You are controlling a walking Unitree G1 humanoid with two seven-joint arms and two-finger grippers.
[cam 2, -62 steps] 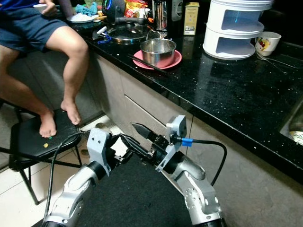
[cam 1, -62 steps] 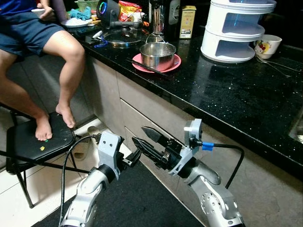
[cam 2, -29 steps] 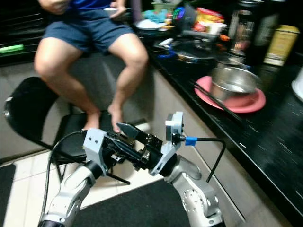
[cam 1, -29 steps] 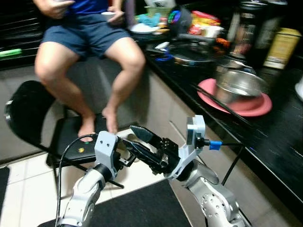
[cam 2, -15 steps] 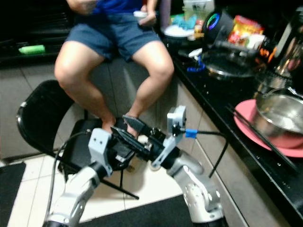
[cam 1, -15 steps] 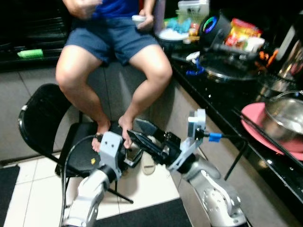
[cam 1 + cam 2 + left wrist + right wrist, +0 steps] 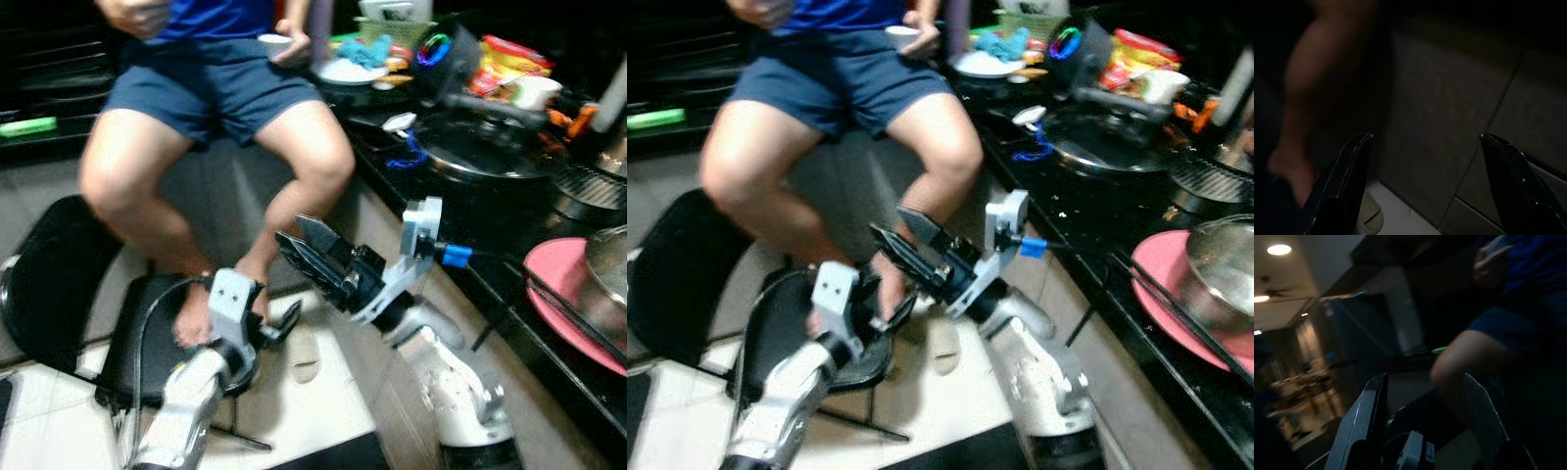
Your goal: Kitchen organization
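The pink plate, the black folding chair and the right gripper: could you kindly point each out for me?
pink plate (image 7: 563, 294): left eye view, on its bare rim.
black folding chair (image 7: 44, 284): left eye view, on its backrest.
right gripper (image 7: 299, 238): left eye view, midway between its fingertips.

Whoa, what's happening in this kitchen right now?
Nothing is being handled at this moment. The robot's right pincer and left pincer are both open and empty, held out in front of a person sitting on the black counter with feet on a black chair. On the counter sit a lidded pan and a steel pot on a pink plate, untouched.
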